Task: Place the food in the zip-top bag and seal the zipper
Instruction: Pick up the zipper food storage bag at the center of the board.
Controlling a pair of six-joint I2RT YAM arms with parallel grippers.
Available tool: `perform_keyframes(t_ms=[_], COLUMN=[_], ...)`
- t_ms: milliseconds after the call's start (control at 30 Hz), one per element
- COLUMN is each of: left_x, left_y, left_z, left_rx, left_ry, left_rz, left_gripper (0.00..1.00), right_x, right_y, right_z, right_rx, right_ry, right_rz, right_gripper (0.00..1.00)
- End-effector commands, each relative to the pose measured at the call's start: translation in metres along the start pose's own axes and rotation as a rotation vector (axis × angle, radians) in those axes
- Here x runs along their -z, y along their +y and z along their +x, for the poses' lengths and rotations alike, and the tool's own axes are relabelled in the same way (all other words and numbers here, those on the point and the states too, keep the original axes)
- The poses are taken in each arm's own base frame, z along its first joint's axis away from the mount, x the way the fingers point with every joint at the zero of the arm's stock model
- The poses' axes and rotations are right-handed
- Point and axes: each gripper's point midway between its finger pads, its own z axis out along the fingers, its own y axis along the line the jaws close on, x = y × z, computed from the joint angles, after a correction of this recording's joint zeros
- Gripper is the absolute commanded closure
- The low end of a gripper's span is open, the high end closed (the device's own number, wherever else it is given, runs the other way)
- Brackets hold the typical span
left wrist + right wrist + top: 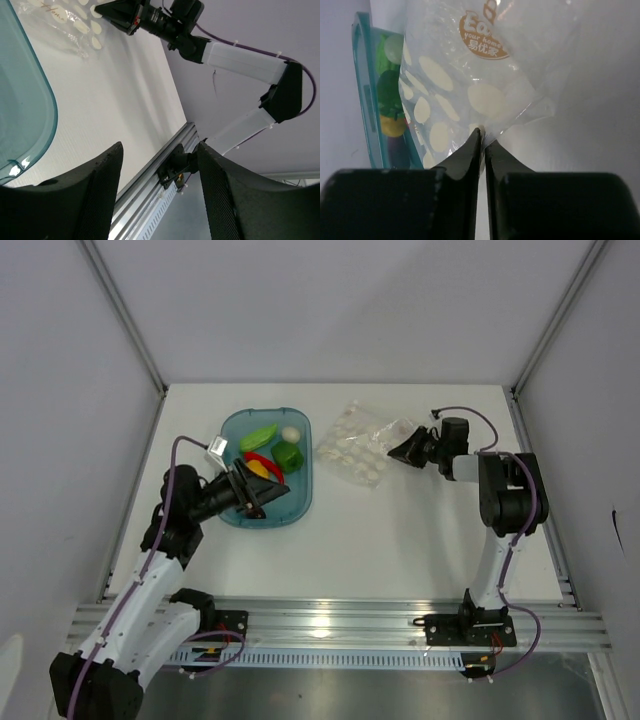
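A white table (pixel 400 540) sits inside a pale grey booth, with plain walls (pixel 330 300) on three sides. Slanted metal posts (pixel 125 310) rise from its far corners, and a ribbed aluminium rail (pixel 340 618) along the near edge carries both arm bases. A teal tub (pixel 300 502) stands toward the far left of the table. It holds the food: a light green pod (pixel 258 436), a white ball (pixel 291 433), a dark green pepper (pixel 288 456), a red chili (pixel 258 459) and a yellow-orange piece (pixel 258 470). Just right of the tub, near the middle of the far edge, the zip-top bag (pixel 355 445) lies crumpled with its white dots showing. The right gripper (pixel 400 452) reaches in from the right side, and its fingers are pressed together on the bag's right-hand edge, where the film bunches at their tips. The left gripper (pixel 255 495) hangs over the tub's near right corner with its fingers apart and nothing between them. Whether the bag's mouth is sealed cannot be told.
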Motion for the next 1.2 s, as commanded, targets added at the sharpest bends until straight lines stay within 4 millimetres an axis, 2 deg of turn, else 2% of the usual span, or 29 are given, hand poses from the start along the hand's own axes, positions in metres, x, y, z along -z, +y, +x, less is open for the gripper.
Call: perform_keyframes(t_ms=[0, 33, 67, 100, 167, 200, 233, 267, 300, 333, 400, 433, 500, 533, 567, 600, 633, 667, 733, 767, 833, 867, 900, 967, 1000, 1033, 1100, 1167], left_x=[-0.002, -0.003, -0.004, -0.005, -0.013, -0.014, -0.019, -0.021, -0.024, -0.026, -0.033, -0.035, -0.040, -0.042, -0.043, -0.049, -0.051, -0.051, -0.059, -0.060, -0.068, -0.069, -0.072, -0.083, -0.084, -0.090, -0.094, -0.100], left_y=[-0.007, -0.010, -0.007, -0.018, -0.018, -0.026, -0.021, -0.022, -0.026, -0.030, -0.036, -0.035, -0.043, -0.043, -0.053, -0.047, -0.054, -0.050, -0.053, -0.055, -0.050, -0.047, -0.062, -0.055, -0.065, -0.058, -0.060, -0.058], left_z=[-0.007, -0.013, -0.001, -0.017, -0.009, -0.016, -0.014, -0.013, -0.017, -0.019, -0.020, -0.022, -0.026, -0.026, -0.034, -0.033, -0.039, -0.036, -0.047, -0.053, -0.059, -0.057, -0.063, -0.060, -0.066, -0.066, -0.070, -0.073], left_rx=[-0.036, -0.085, -0.088, -0.141, -0.183, -0.193, -0.179, -0.176, -0.178, -0.171, -0.174, -0.173, -0.176, -0.162, -0.159, -0.137, -0.128, -0.113, -0.156, -0.168, -0.205, -0.206, -0.240, -0.225, -0.235, -0.231, -0.241, -0.245], left_ry=[0.017, 0.007, 0.051, -0.001, 0.044, 0.032, 0.050, 0.059, 0.051, 0.046, 0.054, 0.047, 0.044, 0.049, 0.039, 0.057, 0.056, 0.082, 0.083, 0.076, 0.100, 0.124, 0.131, 0.176, 0.175, 0.189, 0.188, 0.191], left_rz=[-0.042, -0.062, -0.106, -0.133, -0.158, -0.166, -0.183, -0.182, -0.175, -0.171, -0.149, -0.162, -0.162, -0.171, -0.159, -0.181, -0.182, -0.211, -0.227, -0.242, -0.274, -0.291, -0.244, -0.250, -0.235, -0.252, -0.253, -0.255], left_gripper=[0.37, 0.38, 0.39, 0.38, 0.38, 0.38, 0.38, 0.39, 0.39, 0.40, 0.40, 0.40, 0.40, 0.41, 0.40, 0.40, 0.40, 0.40, 0.40, 0.40, 0.40, 0.39, 0.39, 0.36, 0.34, 0.34, 0.34, 0.33], right_x=[0.004, 0.009, 0.015, 0.024, 0.037, 0.049, 0.056, 0.063, 0.071, 0.082, 0.092, 0.101, 0.110, 0.113, 0.119, 0.125, 0.128, 0.133, 0.136, 0.138, 0.142, 0.145, 0.147, 0.148, 0.150, 0.150, 0.153, 0.154], right_y=[0.026, 0.031, 0.029, 0.052, 0.060, 0.079, 0.084, 0.088, 0.092, 0.110, 0.119, 0.131, 0.137, 0.137, 0.152, 0.154, 0.152, 0.167, 0.174, 0.177, 0.177, 0.183, 0.183, 0.179, 0.183, 0.181, 0.191, 0.191], right_z=[-0.020, -0.020, -0.012, -0.015, -0.004, -0.005, -0.001, 0.003, -0.003, -0.004, -0.003, -0.004, 0.003, 0.010, 0.022, 0.026, 0.035, 0.046, 0.055, 0.067, 0.080, 0.089, 0.093, 0.106, 0.115, 0.125, 0.143, 0.150], right_rx=[0.084, 0.115, 0.184, 0.283, 0.412, 0.549, 0.595, 0.626, 0.667, 0.701, 0.729, 0.750, 0.774, 0.813, 0.863, 0.892, 0.946, 0.977, 1.001, 1.036, 1.075, 1.102, 1.110, 1.117, 1.131, 1.148, 1.194, 1.208], right_ry=[-0.044, -0.048, -0.016, -0.041, -0.016, -0.053, -0.063, -0.062, -0.099, -0.132, -0.141, -0.161, -0.160, -0.150, -0.153, -0.173, -0.165, -0.179, -0.165, -0.140, -0.112, -0.113, -0.108, -0.070, -0.052, -0.029, -0.022, -0.021], right_rz=[-0.050, -0.039, 0.000, 0.018, 0.129, 0.186, 0.213, 0.240, 0.289, 0.282, 0.290, 0.278, 0.285, 0.291, 0.265, 0.287, 0.301, 0.276, 0.271, 0.275, 0.285, 0.270, 0.267, 0.255, 0.226, 0.208, 0.154, 0.150], right_gripper=[0.94, 0.96, 0.98, 0.98, 0.99, 1.00, 1.00, 1.00, 1.00, 1.00, 1.00, 1.00, 1.00, 1.00, 1.00, 1.00, 1.00, 1.00, 1.00, 1.00, 1.00, 1.00, 1.00, 1.00, 1.00, 1.00, 1.00, 1.00])
